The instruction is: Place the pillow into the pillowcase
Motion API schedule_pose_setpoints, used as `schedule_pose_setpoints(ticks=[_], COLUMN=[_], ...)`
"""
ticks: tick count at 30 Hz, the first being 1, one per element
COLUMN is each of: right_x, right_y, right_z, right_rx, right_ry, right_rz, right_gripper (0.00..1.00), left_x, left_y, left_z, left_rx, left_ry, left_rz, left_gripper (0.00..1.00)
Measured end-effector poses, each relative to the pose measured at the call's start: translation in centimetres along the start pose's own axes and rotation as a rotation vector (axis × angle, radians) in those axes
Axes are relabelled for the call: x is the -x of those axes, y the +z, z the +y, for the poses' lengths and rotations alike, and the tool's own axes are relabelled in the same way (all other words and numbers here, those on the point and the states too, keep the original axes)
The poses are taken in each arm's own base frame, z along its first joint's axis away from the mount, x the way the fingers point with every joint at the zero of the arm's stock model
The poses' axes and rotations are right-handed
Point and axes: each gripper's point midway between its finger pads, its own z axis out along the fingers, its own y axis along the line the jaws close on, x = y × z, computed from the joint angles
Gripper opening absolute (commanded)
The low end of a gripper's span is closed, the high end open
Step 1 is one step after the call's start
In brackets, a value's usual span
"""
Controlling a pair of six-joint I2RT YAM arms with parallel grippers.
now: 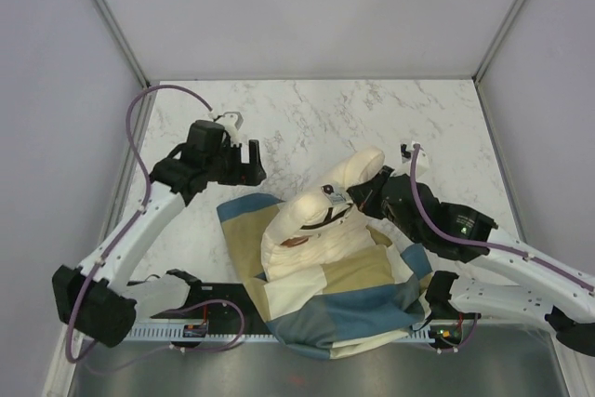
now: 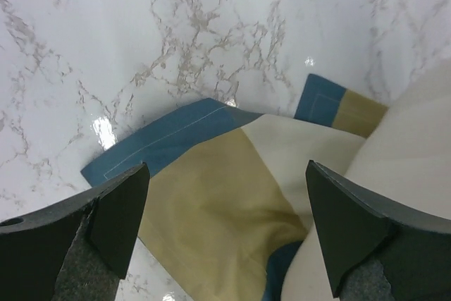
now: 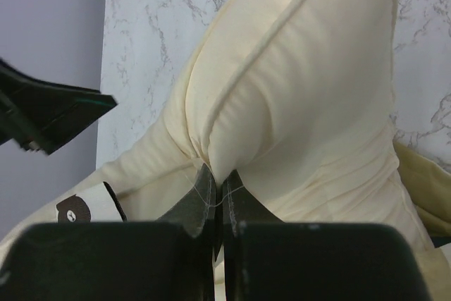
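Seen from my remote station, the plump cream-white rectangular pillow (image 1: 321,220) lies on top of the large soft pillowcase (image 1: 344,309) of blue, tan and cream checked blocks. The cover is spread in loose folds along the near edge of the white, grey-veined marble-patterned counter (image 1: 372,118), right of centre, and its lower part droops over that edge. The pillow stands tilted: its upper corner rises toward the far right corner of the counter, while its lower end rests on the tan and cream blocks. I cannot tell whether that lower end sits inside the cover's opening. The right end effector (image 3: 215,189) reaches in from the right edge, its two fingers pressed together on a pinched fold of the pillow's cream fabric just below the raised corner, and the cloth bulges above the grip. In my right wrist view, a small brown bear face (image 3: 74,209) shows at the lower left of the pillow, next to a black mark. The left end effector (image 2: 227,168) hangs over the left half of the counter with its fingers spread wide and nothing between them. It frames the pillowcase's blue-edged far left corner, which lies flat on the marble below.
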Motion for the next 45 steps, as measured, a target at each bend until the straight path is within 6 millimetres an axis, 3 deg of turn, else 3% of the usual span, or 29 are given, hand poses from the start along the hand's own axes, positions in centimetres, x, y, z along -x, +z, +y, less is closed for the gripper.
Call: schedule_pose_setpoints(ticks=[2, 8, 14, 18, 20, 27, 30, 31, 34, 40, 45], right_x=[0.2, -0.2, -0.2, -0.3, -0.3, -0.1, -0.1, -0.1, 0.0, -0.1, 0.4], right_y=[-0.5, -0.7, -0.7, -0.7, -0.7, -0.9, -1.0, -1.0, -1.0, -0.8, -0.6], right_z=[0.1, 0.4, 0.6, 0.6, 0.6, 0.7, 0.7, 0.7, 0.7, 0.7, 1.4], right_rx=[0.024, 0.051, 0.063, 0.065, 0.066, 0.072, 0.074, 0.074, 0.074, 0.066, 0.056], right_ry=[-0.019, -0.071, -0.092, -0.098, -0.099, -0.095, -0.094, -0.094, -0.093, -0.099, -0.124], right_rz=[0.002, 0.023, 0.029, 0.030, 0.032, 0.028, 0.027, 0.027, 0.026, 0.026, 0.026], right_gripper=[0.00, 0.00, 0.00, 0.00, 0.00, 0.00, 0.00, 0.00, 0.01, 0.00, 0.00], left_x=[-1.8, -5.3, -7.7, -8.8, -8.8, -12.0, -12.5, -12.7, -13.6, -14.0, -11.8], left_y=[2.9, 9.1, 12.9, 12.8, 12.9, 13.9, 13.8, 13.9, 14.0, 13.6, 12.3], left_z=[1.5, 2.9, 5.4, 6.9, 7.3, 7.0, 6.5, 6.1, 5.3, 4.1, 3.0], left_rx=[0.004, 0.010, 0.100, 0.164, 0.168, 0.093, 0.062, 0.039, -0.017, -0.076, -0.112], left_ry=[-0.004, 0.042, 0.081, 0.084, 0.070, 0.005, -0.011, -0.020, -0.044, -0.056, -0.043], left_rz=[0.116, 0.352, 0.489, 0.538, 0.545, 0.666, 0.688, 0.698, 0.734, 0.753, 0.676], left_gripper=[1.00, 1.00, 0.99, 0.98, 0.93, 0.82, 0.58, 0.34, 0.04, 0.02, 0.02])
